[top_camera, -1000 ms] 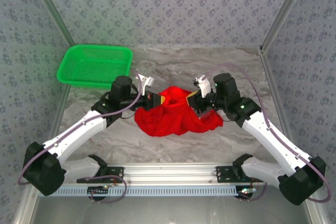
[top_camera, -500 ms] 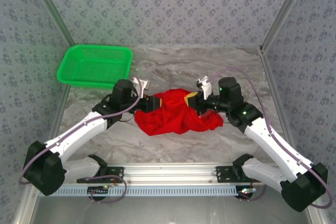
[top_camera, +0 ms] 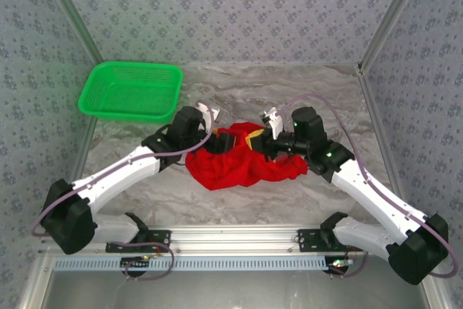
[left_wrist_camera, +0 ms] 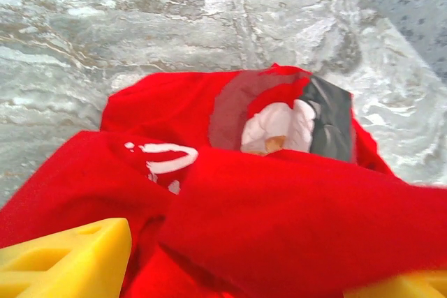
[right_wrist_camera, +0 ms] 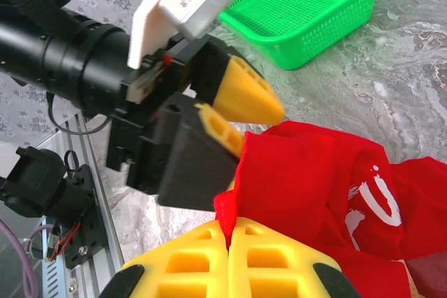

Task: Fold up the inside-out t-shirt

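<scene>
The inside-out t-shirt (top_camera: pixel 242 166) is a crumpled bright red heap on the middle of the marble table (top_camera: pixel 304 95). Its multicoloured print (left_wrist_camera: pixel 279 120) and white lettering (right_wrist_camera: pixel 370 197) show on the upper folds. My right gripper (right_wrist_camera: pixel 230 232) is shut on a raised edge of the red cloth at the heap's top (top_camera: pixel 255 138). My left gripper (top_camera: pixel 231 137) faces it from the left with its yellow fingers (left_wrist_camera: pixel 63 259) wide apart, and a thick red fold (left_wrist_camera: pixel 300 221) lies loose between them. In the right wrist view the left gripper (right_wrist_camera: pixel 257 130) stands open right beside the pinched edge.
A green mesh basket (top_camera: pixel 130 90) sits at the back left of the table and shows again (right_wrist_camera: pixel 314 5) behind the left gripper. The aluminium rail (top_camera: pixel 231 251) with the arm bases runs along the near edge. Patterned walls close in the sides and back.
The left gripper has opened, letting go of the cloth, and has moved a little lower. The right gripper, still shut on the shirt, has shifted slightly left.
</scene>
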Controlling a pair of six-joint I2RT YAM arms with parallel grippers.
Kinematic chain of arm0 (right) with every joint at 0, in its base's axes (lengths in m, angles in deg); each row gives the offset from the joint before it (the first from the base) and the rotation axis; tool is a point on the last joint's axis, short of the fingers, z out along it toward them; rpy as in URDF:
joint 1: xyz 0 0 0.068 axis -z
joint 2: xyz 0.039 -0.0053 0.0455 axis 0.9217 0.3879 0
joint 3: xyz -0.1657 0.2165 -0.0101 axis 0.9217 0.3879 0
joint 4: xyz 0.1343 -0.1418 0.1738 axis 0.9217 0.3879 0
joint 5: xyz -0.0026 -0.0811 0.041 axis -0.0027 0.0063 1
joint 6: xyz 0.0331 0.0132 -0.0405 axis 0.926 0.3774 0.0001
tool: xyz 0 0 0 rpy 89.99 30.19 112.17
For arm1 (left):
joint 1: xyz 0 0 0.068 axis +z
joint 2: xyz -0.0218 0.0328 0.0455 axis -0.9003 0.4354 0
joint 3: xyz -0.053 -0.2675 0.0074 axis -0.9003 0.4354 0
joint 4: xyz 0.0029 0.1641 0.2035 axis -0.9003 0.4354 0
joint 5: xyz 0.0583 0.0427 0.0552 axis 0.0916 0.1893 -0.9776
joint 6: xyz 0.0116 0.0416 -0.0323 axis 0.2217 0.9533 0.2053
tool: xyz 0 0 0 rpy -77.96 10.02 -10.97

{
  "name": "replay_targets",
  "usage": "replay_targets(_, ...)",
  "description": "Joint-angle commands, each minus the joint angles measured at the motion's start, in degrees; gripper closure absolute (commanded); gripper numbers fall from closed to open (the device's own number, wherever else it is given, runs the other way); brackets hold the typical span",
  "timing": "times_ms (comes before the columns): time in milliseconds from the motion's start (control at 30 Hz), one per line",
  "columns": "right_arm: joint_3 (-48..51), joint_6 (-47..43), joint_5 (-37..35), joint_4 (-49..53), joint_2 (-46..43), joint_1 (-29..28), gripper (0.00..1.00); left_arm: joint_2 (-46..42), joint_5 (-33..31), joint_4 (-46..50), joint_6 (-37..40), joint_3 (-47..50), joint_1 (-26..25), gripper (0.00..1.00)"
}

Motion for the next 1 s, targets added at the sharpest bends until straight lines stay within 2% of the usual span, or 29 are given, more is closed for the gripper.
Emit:
replay_targets(0, -0.22, 0.43, 0.93, -1.74, -0.87, -0.6, 1.0, 3.32, -3.73, 0.82, 2.44, -3.09, 0.06, 0.29)
replay_targets(33, -0.15, 0.49, 0.39, -1.46, -1.05, -0.69, 1.0, 4.05, -4.9, 1.18, 2.11, -3.49, 0.11, 0.33)
replay_targets(133, -0.29, -1.64, -4.47, 1.42, -1.92, -1.35, 1.0, 4.02, -9.35, 2.07, -0.63, -3.81, 1.19, 0.53)
replay_targets(267, 0.54, -4.27, -10.31, 4.16, -3.18, -2.04, 1.0, 1.3, -3.81, 0.05, -3.4, -1.7, 5.65, 0.83)
replay_targets(333, 0.91, -4.3, -13.04, 4.06, -3.63, -2.16, 1.0, 0.62, 1.09, 0.87, -3.09, -1.97, 7.25, 0.93)
replay_targets(500, 0.19, -3.88, -22.66, 5.27, -3.87, -2.93, 1.0, -2.45, 15.15, 5.9, -0.32, -3.63, 8.63, 0.98)
replay_targets(600, 0.39, -3.99, -27.46, 5.3, -3.99, -3.6, 1.0, -5.02, 22.7, 4.79, -2.91, -2.2, 9.51, 0.98)
replay_targets(700, 0.65, -3.8, -31.41, 6.2, -4.31, -3.8, 1.0, -7.0, 26.48, 4.21, -5.57, -0.15, 10.28, 0.99)
replay_targets(767, 0.8, -3.73, -32.26, 7.25, -5.15, -3.85, 1.0, -7.98, 22.96, 7.77, -5.37, 0.46, 10.82, 1.0)
replay_targets(867, 1.73, -3.67, -32.1, 6.58, -7.23, -3.46, 1.0, -8.69, 11.44, 14.69, -4.22, 0.45, 11.11, 1.0)
replay_targets(967, 2.35, -3.77, -30.06, 5.19, -8.76, -3.19, 1.0, -8.04, 3.57, 18.73, -3.4, 0.08, 11.12, 1.0)
